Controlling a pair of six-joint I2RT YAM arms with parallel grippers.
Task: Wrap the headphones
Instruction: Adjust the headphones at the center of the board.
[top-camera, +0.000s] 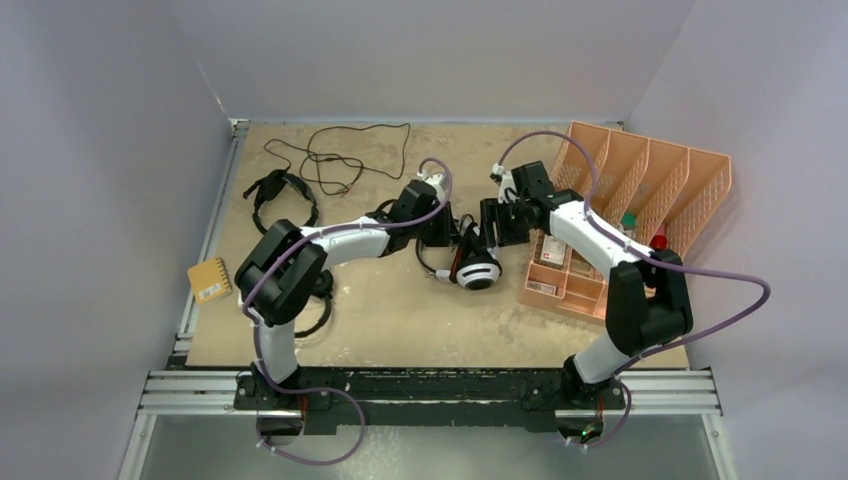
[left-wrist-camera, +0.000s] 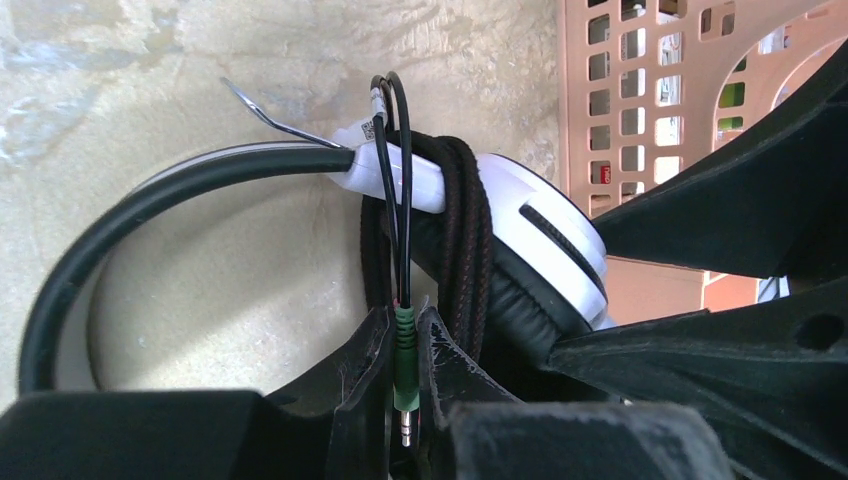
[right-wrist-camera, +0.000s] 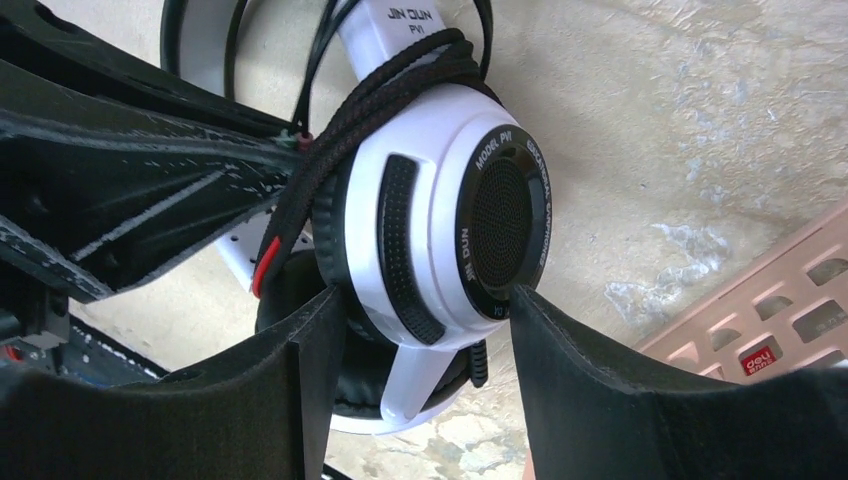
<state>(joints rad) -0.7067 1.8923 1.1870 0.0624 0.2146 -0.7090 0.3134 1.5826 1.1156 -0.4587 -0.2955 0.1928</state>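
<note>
The left jaws are squeezed almost all the way shut. They pinch the green plug (left-wrist-camera: 404, 352) at the end of a thin black cord (left-wrist-camera: 404, 255). That cord runs up and over the white end (left-wrist-camera: 350, 172) of the headband.

The right jaws are wide apart. 1 finger sits on each side of the white ear cup (right-wrist-camera: 430, 200). Both tips look like they touch it, but I cannot tell if they press on it.

The white-and-black headphones (top-camera: 478, 268) are in the middle of the counter (top-camera: 400, 320), between the 2 arms. They are just beside the pink basket (top-camera: 640, 180). A thick woven cord (left-wrist-camera: 465, 230) is wound in a few loops where the ear cup meets the band. The ear pad is black and soft-looking.

1 more black pair (top-camera: 282, 192) lies at the back left. Its loose cord (top-camera: 345, 155) is spread out in messy loops.
</note>
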